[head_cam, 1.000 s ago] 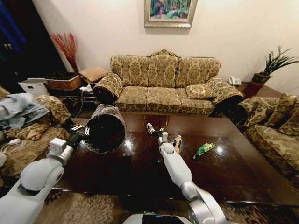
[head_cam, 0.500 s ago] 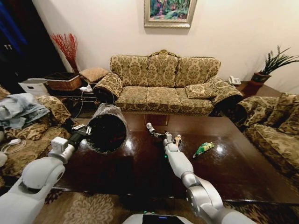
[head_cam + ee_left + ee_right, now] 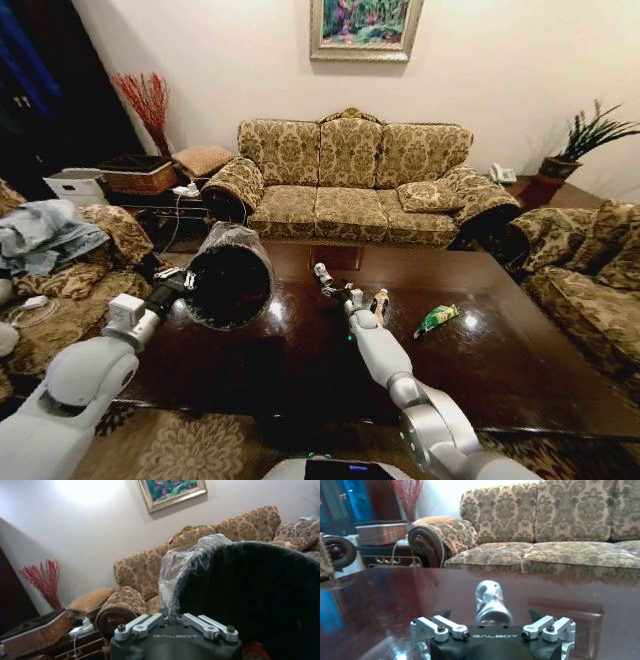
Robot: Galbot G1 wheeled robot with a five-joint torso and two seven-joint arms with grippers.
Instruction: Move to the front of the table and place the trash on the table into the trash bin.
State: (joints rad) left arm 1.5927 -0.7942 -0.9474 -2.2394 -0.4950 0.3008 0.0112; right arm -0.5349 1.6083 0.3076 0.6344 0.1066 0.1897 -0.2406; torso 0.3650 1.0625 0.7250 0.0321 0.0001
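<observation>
The left gripper (image 3: 186, 280) is raised over the left part of the table (image 3: 500, 370). Its jaws are closed on the rim of the trash bin (image 3: 228, 277), which is held tipped on its side, the dark mouth turned toward the near side and the clear liner (image 3: 236, 236) bunched on its far upper edge. In the left wrist view the liner (image 3: 190, 560) is seen pinched together with the black rim just past the finger links, and the bin wall (image 3: 255, 596) rises on one side; a sofa and a framed picture lie behind.

To the right, the right gripper (image 3: 334, 290) is stretched out low over the table's middle. The small silver-white piece (image 3: 322, 272) lies just beyond it on the far side. In the right wrist view the jaws are seen spread wide, with the silver-white piece (image 3: 489, 599) lying between them on the glossy top; contact cannot be told.

Further right in the head view, the tan bottle shape (image 3: 379, 303) lies just beside the right wrist, and the green wrapper (image 3: 437, 319) rests apart from it on the table's right half.
</observation>
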